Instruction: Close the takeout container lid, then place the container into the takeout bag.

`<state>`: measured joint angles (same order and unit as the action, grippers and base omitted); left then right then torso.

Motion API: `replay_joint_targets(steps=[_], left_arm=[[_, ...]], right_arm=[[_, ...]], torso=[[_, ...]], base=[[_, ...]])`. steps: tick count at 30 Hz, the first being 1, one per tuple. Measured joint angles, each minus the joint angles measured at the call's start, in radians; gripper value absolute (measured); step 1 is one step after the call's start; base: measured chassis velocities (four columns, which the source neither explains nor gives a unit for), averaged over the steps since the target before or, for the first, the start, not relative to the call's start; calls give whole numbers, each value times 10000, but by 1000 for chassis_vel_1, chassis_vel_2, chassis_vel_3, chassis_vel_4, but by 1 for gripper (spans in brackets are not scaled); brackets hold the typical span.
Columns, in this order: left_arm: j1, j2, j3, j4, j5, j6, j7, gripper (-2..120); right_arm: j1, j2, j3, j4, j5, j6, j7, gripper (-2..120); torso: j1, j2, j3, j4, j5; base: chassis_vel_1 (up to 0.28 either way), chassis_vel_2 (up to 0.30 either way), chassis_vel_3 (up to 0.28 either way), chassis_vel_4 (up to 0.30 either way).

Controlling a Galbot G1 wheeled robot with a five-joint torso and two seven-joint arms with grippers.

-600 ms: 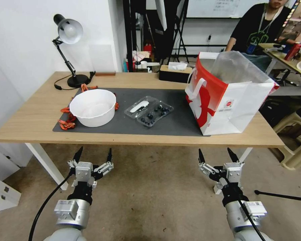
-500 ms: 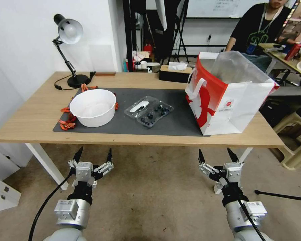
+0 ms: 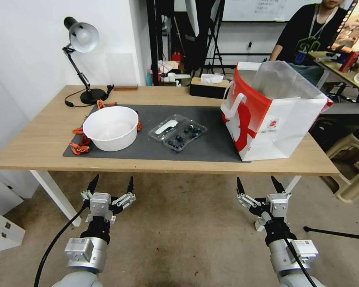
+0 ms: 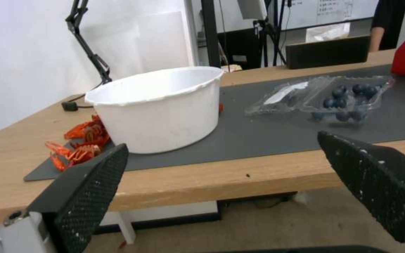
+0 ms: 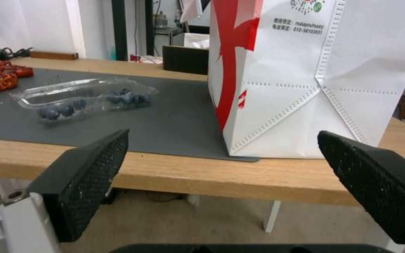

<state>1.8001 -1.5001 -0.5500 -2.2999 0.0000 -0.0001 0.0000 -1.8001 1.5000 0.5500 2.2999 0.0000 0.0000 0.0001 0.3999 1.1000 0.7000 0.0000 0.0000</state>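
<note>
Comparing with a moment ago, nothing has budged: left gripper (image 3: pixel 111 186) and right gripper (image 3: pixel 258 186) wait spread open below the table (image 3: pixel 40 139), so the task is unstarted. Small clear clamshell takeout container (image 3: pixel 185 134) lies mid-mat, lid (image 3: pixel 166 126) flopped open toward ten o'clock; the red-and-white paper takeout bag (image 3: pixel 267 119) stands at three o'clock.

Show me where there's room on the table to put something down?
Bare grey mat lies between the small clear blueberry clamshell and the red-and-white paper bag, and behind the clamshell toward the black tissue box. The wooden table's front left corner is bare too. It is crowded around the white round bowl with orange crayfish.
</note>
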Motion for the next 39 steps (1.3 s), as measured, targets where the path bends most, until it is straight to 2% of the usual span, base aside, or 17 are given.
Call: replay_joint_targets(steps=[9, 12, 15, 16, 18, 20, 24, 36, 39], left_arm=[[-4, -6, 1, -2, -11, 12, 0, 100], [-70, -148, 19, -71, -175, 337, -14, 100], [-352, -711, 140, -378, -793, 1536, -78, 100], [-352, -711, 140, -378, -793, 1536, -78, 100], [-431, -1043, 98, -533, -1194, 1802, -194, 100], [-431, -1082, 67, -537, -1251, 1775, -219, 100], [-399, -1104, -37, -452, -1287, 1351, -225, 100], [-573, -1036, -29, -141, -1314, 1086, -121, 100], [-595, -1013, -42, -40, -1347, 988, -97, 100]], right_arm=[[6, 0, 2, 2, 6, -20, -1, 100], [81, 10, 66, 63, 104, -282, 0, 100], [376, 58, 347, 346, 460, -1272, 0, 100], [376, 58, 347, 346, 460, -1272, 0, 100], [626, 100, 584, 575, 762, -2101, 4, 100], [728, 120, 679, 670, 893, -2451, 5, 100], [1213, 130, 904, 1046, 1556, -3808, 16, 100], [1711, -296, 434, 1035, 2153, -3834, 461, 100], [2248, -679, 155, 884, 2769, -3922, 582, 100]], torso=[[0, 0, 0, 0, 0], [0, 0, 0, 0, 1], [1, -1, 0, 0, 1], [1, -1, 0, 0, 1], [5, 0, 0, 0, 5], [6, -1, 0, 1, 2], [4, 0, 0, 1, 0], [2, -1, 0, -1, 0], [1, -1, 0, 0, 0]], base=[[0, 0, 0, 0], [0, 0, 0, 0], [0, 0, 0, 0], [0, 0, 0, 0], [0, 0, 0, 0], [0, 0, 0, 0], [0, 0, 0, 0], [0, 0, 0, 0], [0, 0, 0, 0]])
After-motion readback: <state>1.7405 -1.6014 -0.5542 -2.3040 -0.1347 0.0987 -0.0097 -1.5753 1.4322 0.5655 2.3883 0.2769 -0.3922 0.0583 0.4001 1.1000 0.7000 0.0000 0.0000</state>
